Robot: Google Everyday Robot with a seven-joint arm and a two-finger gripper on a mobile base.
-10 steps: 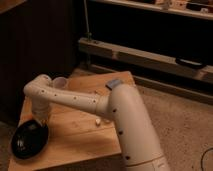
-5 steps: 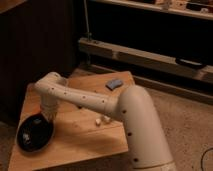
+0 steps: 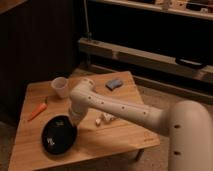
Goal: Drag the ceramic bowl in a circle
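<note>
1. An orange, carrot-like object (image 3: 37, 111) lies near the left edge of the wooden table (image 3: 125, 135).
2. The ceramic bowl (image 3: 58, 135), black and glossy with pale specks inside, is held over the table's front left part, well apart from the cup.
3. A small translucent white cup (image 3: 59, 87) stands upright behind the bowl, near the table's back edge.
4. The gripper (image 3: 73, 120) points down at the bowl's right rim; its fingers are closed together, and they pinch the rim.
5. Small white pieces (image 3: 105, 118) lie just right of the gripper.
6. A blue object (image 3: 114, 83) rests near the far edge.
7. The white arm (image 3: 130, 111) stretches right.
</note>
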